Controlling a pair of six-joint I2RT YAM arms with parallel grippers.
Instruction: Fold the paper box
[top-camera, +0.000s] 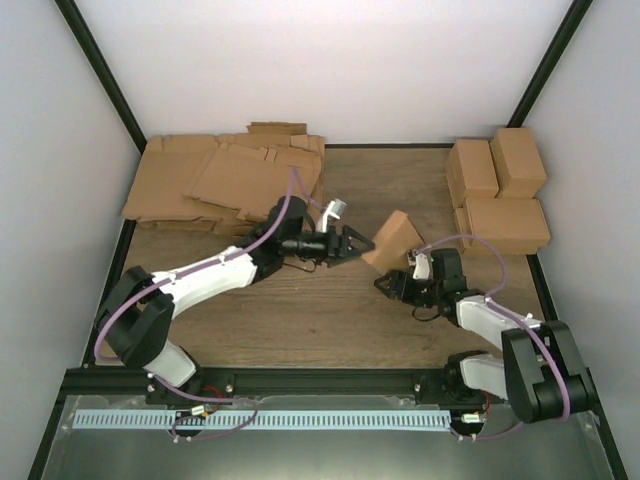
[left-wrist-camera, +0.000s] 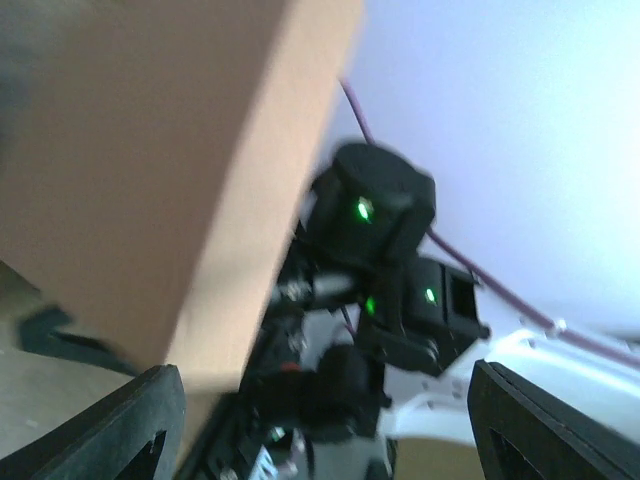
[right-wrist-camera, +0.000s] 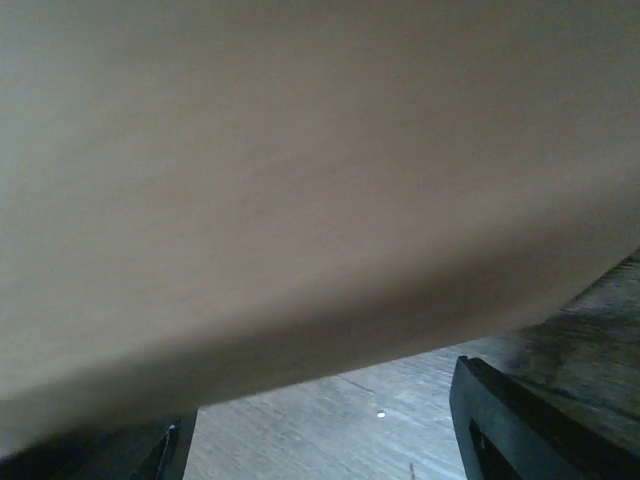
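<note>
From above we count one paper box (top-camera: 396, 238) in play, resting on the bench (top-camera: 330, 320) near its middle. It is tilted, with its long axis on a diagonal: the lower end points toward the near side, and the upper end points toward the far side and a little to the right. The left tool (top-camera: 360, 245) reaches in from the left with its fingers apart, tips just beside the box's left face and gripping nothing. The right tool (top-camera: 392, 284) sits at the box's lower end; its fingers are spread and opening, not clamped on it. At the far left lies a pile of flat cardboard sheets (top-camera: 215, 180), overlapped so that we cannot count them. At the far right we count at least three folded boxes (top-camera: 505, 222), set close together. From the left wrist, the paper box (left-wrist-camera: 130, 180) fills the upper left, its long edge slanting down toward the left finger (left-wrist-camera: 120, 425). The two fingers stand wide apart at the bottom corners. Between them, farther off, we see the right arm (left-wrist-camera: 370, 205) with three green lights, and one purple cable (left-wrist-camera: 480, 275). The picture is blurred. From the right wrist, one broad face of the paper box (right-wrist-camera: 300, 180) covers nearly everything, very close. Two fingers (right-wrist-camera: 530, 420) show at the bottom corners, spread wide, with a strip of bench (right-wrist-camera: 330, 410) between them. Whether they touch the box is hidden from us.
</note>
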